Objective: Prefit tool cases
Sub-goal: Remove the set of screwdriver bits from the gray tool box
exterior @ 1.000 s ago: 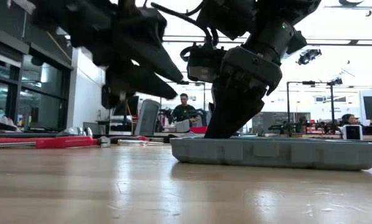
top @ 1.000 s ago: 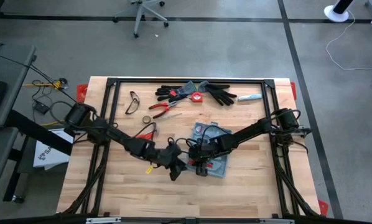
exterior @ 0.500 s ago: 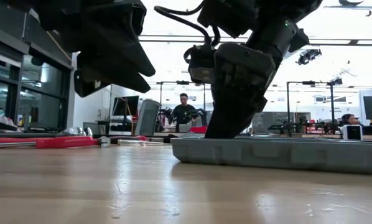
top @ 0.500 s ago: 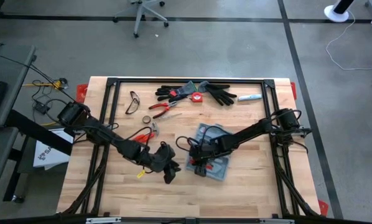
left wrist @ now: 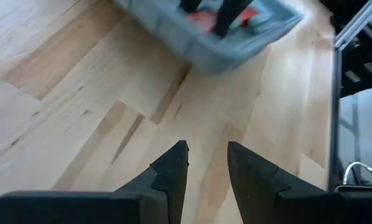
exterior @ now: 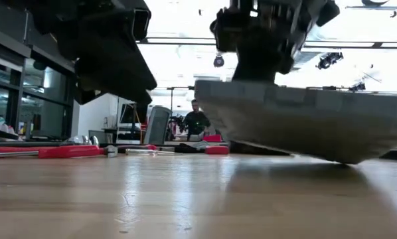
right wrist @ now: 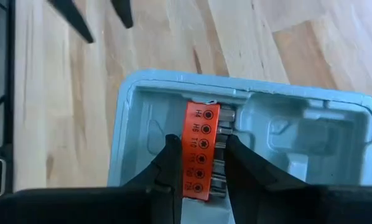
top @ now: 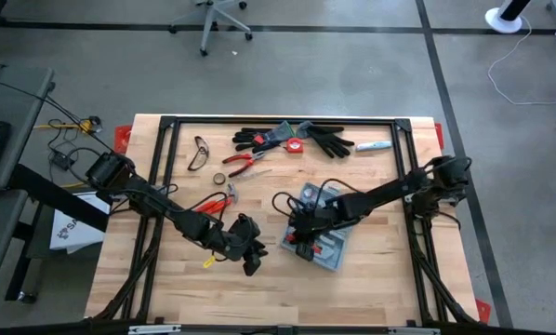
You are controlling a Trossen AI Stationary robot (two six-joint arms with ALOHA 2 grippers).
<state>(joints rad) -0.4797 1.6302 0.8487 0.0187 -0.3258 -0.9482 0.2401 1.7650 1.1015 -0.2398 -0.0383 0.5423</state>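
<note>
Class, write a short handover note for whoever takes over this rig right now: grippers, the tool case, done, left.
Left gripper: open, empty, above bare table beside the case.
Right gripper: shut inside the open tool case, fingers either side of the orange bit holder.
Case: tilted, one end lifted, one low corner at the table.
Done: bit holder seated.
Left: other moulded slots look empty; set the case flat, probably fill them.

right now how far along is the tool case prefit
Done: the tool case lies open with the orange bit holder seated inside. In hand: the right gripper is shut on the bit holder and has one end of the case tilted off the table. Left: the left gripper hovers open and empty; pliers lie loose.
</note>
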